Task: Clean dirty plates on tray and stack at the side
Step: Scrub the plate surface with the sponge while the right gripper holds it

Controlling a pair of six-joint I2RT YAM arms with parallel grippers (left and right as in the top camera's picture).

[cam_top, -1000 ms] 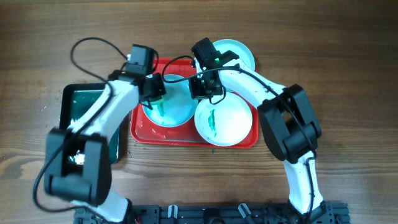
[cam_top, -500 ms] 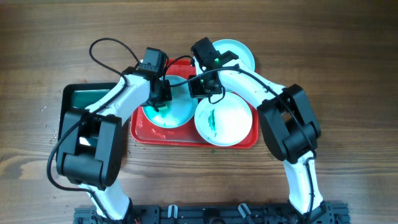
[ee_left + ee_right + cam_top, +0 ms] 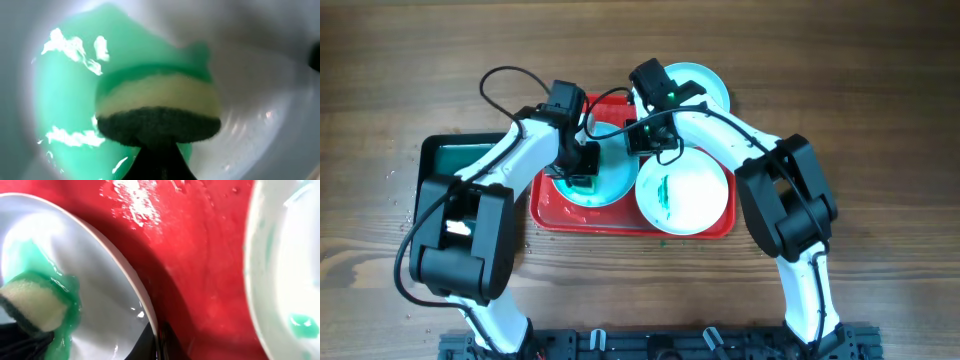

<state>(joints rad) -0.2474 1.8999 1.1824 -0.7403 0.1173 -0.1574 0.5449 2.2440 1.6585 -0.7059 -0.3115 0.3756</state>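
Observation:
Three plates show from overhead. One plate [image 3: 605, 185] lies at the left of the red tray [image 3: 545, 205]; another plate [image 3: 695, 195] with a teal smear lies at its right. The third plate [image 3: 705, 85] sits over the tray's back right corner. My left gripper [image 3: 582, 178] is shut on a sponge [image 3: 157, 107], yellow with a dark scrub side, pressed into green foam on the left plate. My right gripper [image 3: 638, 148] is shut on that plate's rim [image 3: 145, 300], one finger inside and one under it.
A black tray with a green inside [image 3: 445, 170] stands left of the red tray. The red tray's floor [image 3: 200, 255] is wet. Bare wooden table [image 3: 880, 120] lies all round.
My left gripper has moved right and toward the front, sliding the sponge across the left plate. The right gripper has stayed on the plate's rim.

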